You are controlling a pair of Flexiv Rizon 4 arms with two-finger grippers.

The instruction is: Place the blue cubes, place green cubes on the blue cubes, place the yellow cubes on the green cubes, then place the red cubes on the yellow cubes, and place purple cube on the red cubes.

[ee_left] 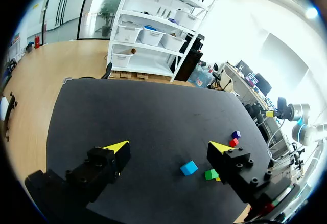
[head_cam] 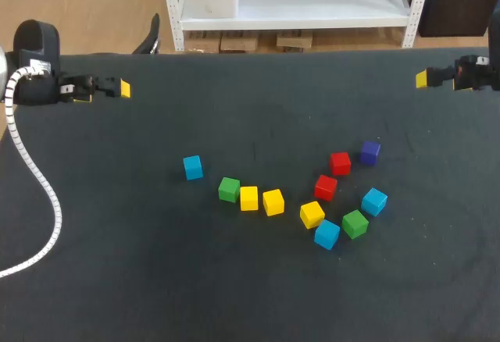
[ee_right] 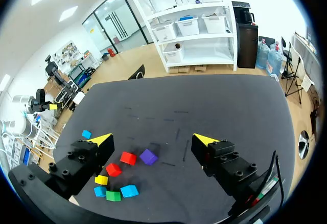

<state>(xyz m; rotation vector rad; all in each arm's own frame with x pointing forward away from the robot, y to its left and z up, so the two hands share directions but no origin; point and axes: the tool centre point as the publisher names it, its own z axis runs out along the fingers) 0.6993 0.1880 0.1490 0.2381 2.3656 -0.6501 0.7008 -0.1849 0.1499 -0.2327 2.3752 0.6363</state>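
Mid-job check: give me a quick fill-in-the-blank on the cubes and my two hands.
The purple cube sits nearest a ___ cube.
The blue cube farthest from the rest lies toward my ___ arm's side.
The left hand and the right hand are both ___, holding nothing.
So far ___ cubes are stacked.
Missing words: red; left; open; no.

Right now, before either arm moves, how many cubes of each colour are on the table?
blue cubes: 3
green cubes: 2
yellow cubes: 3
red cubes: 2
purple cube: 1
Total: 11
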